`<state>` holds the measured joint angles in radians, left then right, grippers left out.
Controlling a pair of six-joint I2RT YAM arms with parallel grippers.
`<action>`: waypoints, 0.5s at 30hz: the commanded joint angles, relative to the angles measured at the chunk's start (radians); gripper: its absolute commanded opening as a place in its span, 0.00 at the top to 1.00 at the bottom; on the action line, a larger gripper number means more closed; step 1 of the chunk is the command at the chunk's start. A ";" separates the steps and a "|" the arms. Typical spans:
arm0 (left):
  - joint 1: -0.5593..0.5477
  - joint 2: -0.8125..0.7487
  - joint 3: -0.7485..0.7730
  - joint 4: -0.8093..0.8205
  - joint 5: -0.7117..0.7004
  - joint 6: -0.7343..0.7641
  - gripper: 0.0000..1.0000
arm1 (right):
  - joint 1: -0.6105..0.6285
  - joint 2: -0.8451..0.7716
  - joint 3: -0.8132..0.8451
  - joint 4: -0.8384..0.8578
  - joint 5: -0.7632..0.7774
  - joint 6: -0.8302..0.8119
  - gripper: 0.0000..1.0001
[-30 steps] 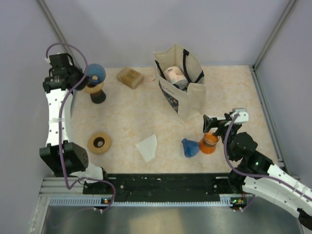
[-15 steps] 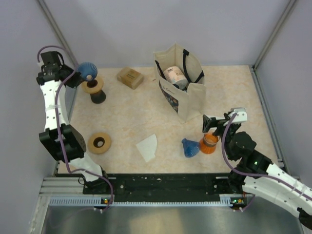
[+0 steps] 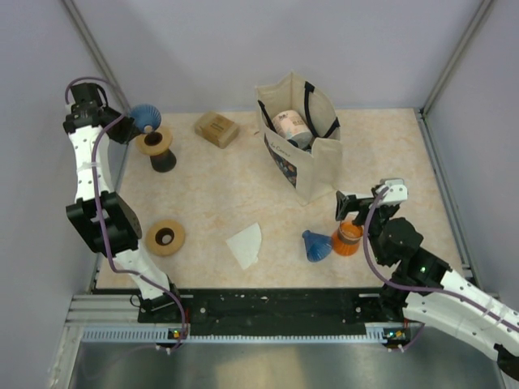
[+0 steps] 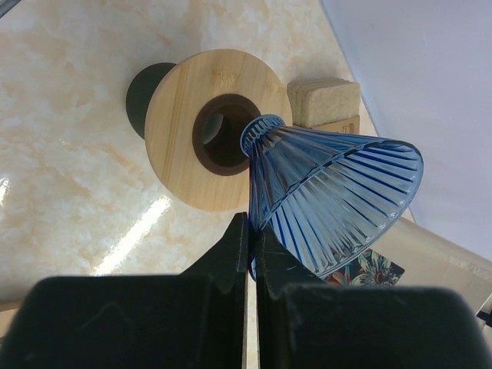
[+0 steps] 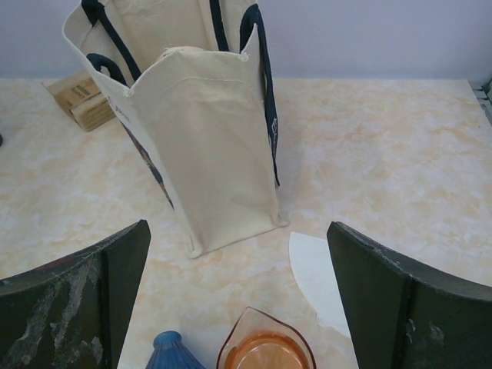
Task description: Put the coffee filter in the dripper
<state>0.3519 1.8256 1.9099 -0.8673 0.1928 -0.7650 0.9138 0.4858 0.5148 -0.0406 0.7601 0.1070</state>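
Observation:
My left gripper (image 3: 128, 130) is shut on the rim of a ribbed blue glass dripper (image 3: 146, 117). It holds the dripper tilted, just above and left of a wooden ring (image 3: 152, 142) on a black stand. In the left wrist view the fingertips (image 4: 252, 231) pinch the dripper (image 4: 330, 200) over the ring (image 4: 211, 138). A white paper filter (image 3: 245, 245) lies flat on the table near the front. My right gripper (image 3: 350, 207) is open and empty above an orange glass cup (image 3: 349, 237). In the right wrist view another white filter (image 5: 323, 280) lies to the right of the cup (image 5: 265, 354).
A second blue dripper (image 3: 315, 245) lies beside the orange cup. A cream tote bag (image 3: 298, 138) stands mid-table with a roll inside. A cardboard pack (image 3: 216, 128) sits at the back. A loose wooden ring (image 3: 165, 237) lies at the front left.
My left gripper has carried the blue dripper a little left and back, off the centre of the wooden ring. The right arm has barely moved.

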 commanded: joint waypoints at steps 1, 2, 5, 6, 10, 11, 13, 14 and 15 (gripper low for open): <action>0.009 0.023 0.057 0.031 0.008 -0.016 1.00 | 0.010 0.014 0.002 0.025 0.019 -0.012 0.01; 0.009 0.029 0.060 0.027 0.007 -0.019 1.00 | 0.008 0.017 0.002 0.025 0.021 -0.009 0.01; 0.009 0.053 0.078 0.014 0.007 -0.023 1.00 | 0.008 0.026 0.004 0.025 0.019 -0.018 0.01; 0.009 0.058 0.077 0.013 0.008 -0.023 1.00 | 0.008 0.034 0.004 0.022 0.018 -0.017 0.01; 0.009 0.070 0.078 0.005 0.010 -0.028 1.00 | 0.008 0.054 0.010 0.019 0.016 -0.020 0.01; 0.009 0.073 0.078 0.005 0.008 -0.030 1.00 | 0.008 0.056 0.011 0.016 0.021 -0.020 0.01; 0.010 0.083 0.080 -0.002 0.005 -0.034 1.00 | 0.008 0.062 0.014 0.013 0.021 -0.020 0.01; 0.010 0.089 0.081 -0.009 0.004 -0.039 1.00 | 0.008 0.059 0.016 0.015 0.022 -0.018 0.01; 0.010 0.092 0.080 -0.012 0.002 -0.040 1.00 | 0.008 0.059 0.016 0.015 0.022 -0.020 0.01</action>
<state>0.3531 1.9099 1.9446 -0.8848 0.1932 -0.7879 0.9138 0.5434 0.5152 -0.0433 0.7658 0.0971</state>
